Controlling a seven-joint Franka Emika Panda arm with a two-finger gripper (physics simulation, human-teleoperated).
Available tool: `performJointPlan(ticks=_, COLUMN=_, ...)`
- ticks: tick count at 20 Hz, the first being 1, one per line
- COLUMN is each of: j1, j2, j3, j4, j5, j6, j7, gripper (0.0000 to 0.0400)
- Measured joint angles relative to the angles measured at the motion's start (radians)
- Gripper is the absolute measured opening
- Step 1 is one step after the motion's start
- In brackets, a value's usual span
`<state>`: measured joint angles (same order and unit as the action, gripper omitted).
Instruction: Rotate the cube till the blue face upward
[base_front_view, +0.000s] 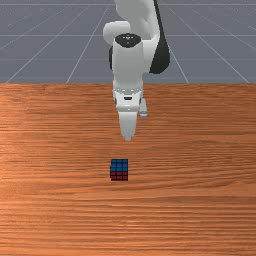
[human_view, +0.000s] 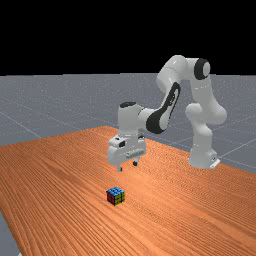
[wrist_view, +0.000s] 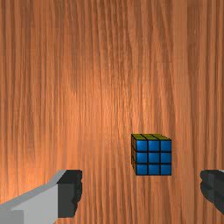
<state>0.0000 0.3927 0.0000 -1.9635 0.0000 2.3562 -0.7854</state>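
In the far view my gripper (human_view: 128, 166) hangs above the table, its two fingertips spread apart with nothing between them. The small cube (human_view: 115, 196) rests flat below it, blue on top, with a red and a yellow side visible. The front view has the gripper (base_front_view: 128, 138) farther back than the cube (base_front_view: 119, 169), whose blue top and red front side show there. Seen from the wrist, the gripper (wrist_view: 141, 188) is open, and the cube (wrist_view: 153, 157) lies below the hand, nearer one finger's line, its blue face toward the camera.
The wooden table (base_front_view: 200, 165) extends around the cube, and its back edge runs behind the gripper in the front view. The arm's base (human_view: 202, 157) stands at the far view's right.
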Motion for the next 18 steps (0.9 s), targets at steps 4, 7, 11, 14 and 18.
performJointPlan(ticks=4, j1=0.004, j2=-0.002, j3=-0.005, j4=0.001, j5=0.004, j6=-0.007, j7=0.030, gripper=0.0311)
performJointPlan(ticks=7, j1=0.006, j2=-0.003, j3=-0.007, j4=0.002, j5=0.006, j6=-0.010, j7=0.043, gripper=0.0380)
performJointPlan(ticks=11, j1=0.024, j2=-0.132, j3=-0.030, j4=-0.076, j5=0.003, j6=-0.086, j7=0.196, gripper=0.0052)
performJointPlan(ticks=14, j1=0.037, j2=-0.143, j3=-0.043, j4=-0.081, j5=0.003, j6=-0.107, j7=0.312, gripper=0.0012)
performJointPlan(ticks=18, j1=0.052, j2=-0.134, j3=-0.060, j4=-0.066, j5=0.009, j6=-0.136, j7=0.463, gripper=0.0002)
